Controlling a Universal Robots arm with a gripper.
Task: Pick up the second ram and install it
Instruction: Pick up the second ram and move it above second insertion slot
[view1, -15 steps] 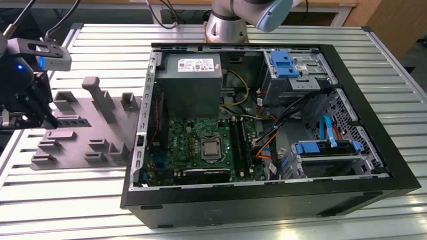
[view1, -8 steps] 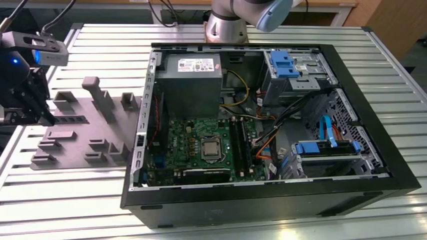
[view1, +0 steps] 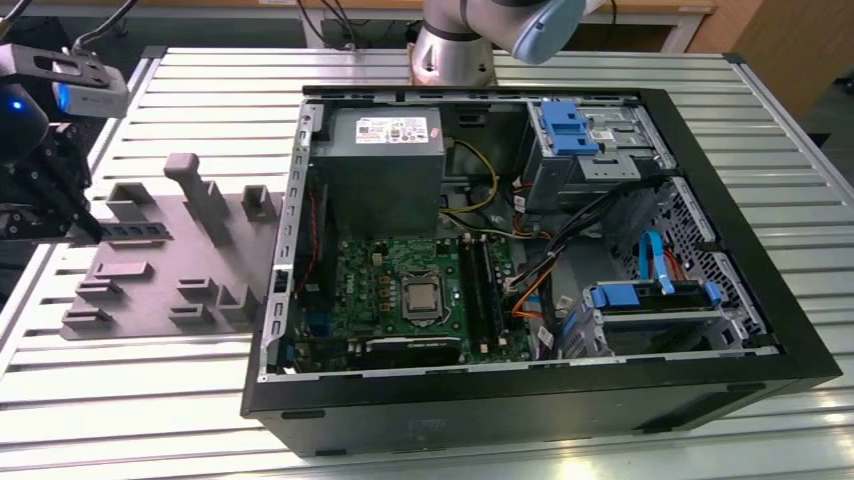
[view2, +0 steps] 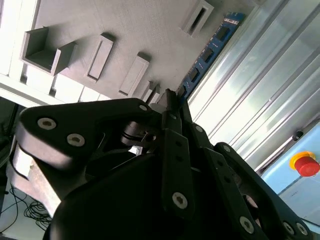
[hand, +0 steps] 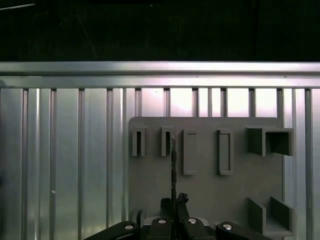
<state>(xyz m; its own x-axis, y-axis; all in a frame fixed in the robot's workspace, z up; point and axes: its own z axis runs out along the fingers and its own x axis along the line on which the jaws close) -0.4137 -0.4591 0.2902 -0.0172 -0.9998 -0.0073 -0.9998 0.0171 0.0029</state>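
Second ram (view2: 210, 50) is held in the air above the grey holder tray (view1: 147, 275), a thin blue-green stick with its long edge down, well apart from the open computer case (view1: 534, 400) on the exterior view's right. The gripper (view2: 170, 97) has its fingertips drawn together on the near end of the stick. In the first wrist view the board shows edge-on as a dark line (hand: 173, 160) running out from between them, so the grip looks closed on the second ram, though by one end only. That end hold is the main worry, I judge: with most of the stick hanging out past the pads, any bump could lever it, so that it twists or slips in the grip. A stick that leaves the tray crooked could also catch a raised block. The black memory slots (view1: 477, 290) lie beside the processor on the green motherboard (view1: 387, 290), down inside the case, with loose cables (view1: 587, 215) close by. A tilted stick would probably meet a slot off-line, sit unevenly or jam, and pressing on it then could strain the board or the slot. The case wall could snag the arm's wrist.
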